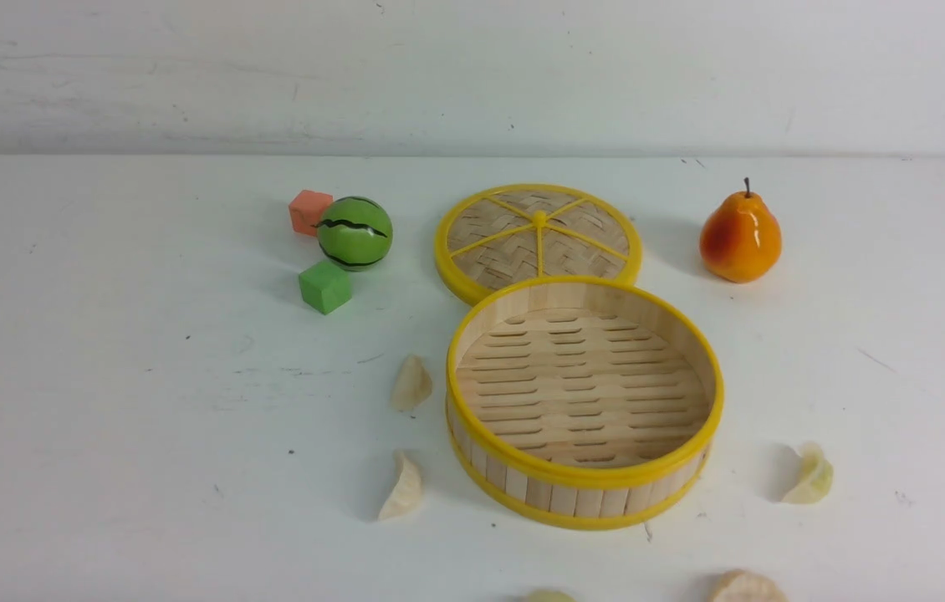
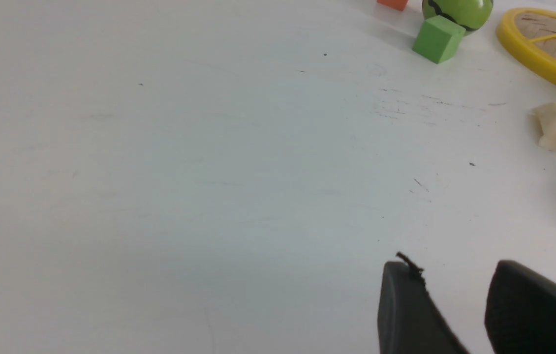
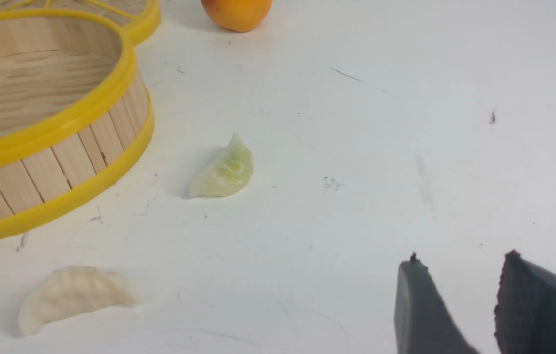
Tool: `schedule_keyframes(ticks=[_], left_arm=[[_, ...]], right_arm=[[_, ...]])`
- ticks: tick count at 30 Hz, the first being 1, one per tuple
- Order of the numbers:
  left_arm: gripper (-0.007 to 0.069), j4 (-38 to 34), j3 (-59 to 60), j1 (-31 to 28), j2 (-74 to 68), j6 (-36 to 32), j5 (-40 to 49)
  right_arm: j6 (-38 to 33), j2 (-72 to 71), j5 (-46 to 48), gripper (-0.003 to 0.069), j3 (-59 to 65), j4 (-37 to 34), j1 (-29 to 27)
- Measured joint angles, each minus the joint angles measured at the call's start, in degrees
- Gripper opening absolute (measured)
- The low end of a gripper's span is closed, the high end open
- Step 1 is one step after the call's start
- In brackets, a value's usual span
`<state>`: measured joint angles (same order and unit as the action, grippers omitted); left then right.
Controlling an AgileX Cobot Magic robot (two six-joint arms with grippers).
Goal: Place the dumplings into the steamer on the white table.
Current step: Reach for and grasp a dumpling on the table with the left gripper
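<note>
The steamer [image 1: 581,481] stands with nothing in it on the white table [image 1: 104,418], its slatted floor bare. Several dumplings lie around it: two to its left [image 1: 411,383] [image 1: 402,487], a greenish one to its right [image 1: 809,477], and two cut off by the near edge [image 1: 747,587] [image 1: 548,596]. Neither gripper shows in the front view. My left gripper [image 2: 450,268] hovers open over bare table, a dumpling [image 2: 553,125] well ahead of it. My right gripper [image 3: 461,259] is open too, apart from the greenish dumpling [image 3: 222,170] and a cream one [image 3: 69,297] beside the steamer [image 3: 61,123].
The steamer's woven lid [image 1: 538,238] lies flat just behind it. An orange pear [image 1: 739,237] stands at the back right. At the back left sit a watermelon ball [image 1: 355,232], a green cube [image 1: 324,287] and an orange cube [image 1: 309,211].
</note>
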<state>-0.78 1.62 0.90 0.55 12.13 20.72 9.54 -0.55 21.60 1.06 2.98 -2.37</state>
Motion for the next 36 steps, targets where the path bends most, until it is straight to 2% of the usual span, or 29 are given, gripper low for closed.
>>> schedule_keyframes(ticks=[25, 33, 36], left_arm=[[0.0237, 0.0, 0.0, 0.0, 0.0, 0.0, 0.0], [0.0237, 0.0, 0.0, 0.0, 0.0, 0.0, 0.0], [0.0237, -3.53, 0.0, 0.0, 0.0, 2.27, -0.91]], right_arm=[[0.25, 0.0, 0.0, 0.024, 0.0, -1.7, 0.0], [3.01, 0.0, 0.0, 0.024, 0.0, -2.98, 0.0], [3.4, 0.0, 0.0, 0.024, 0.0, -4.25, 0.0]])
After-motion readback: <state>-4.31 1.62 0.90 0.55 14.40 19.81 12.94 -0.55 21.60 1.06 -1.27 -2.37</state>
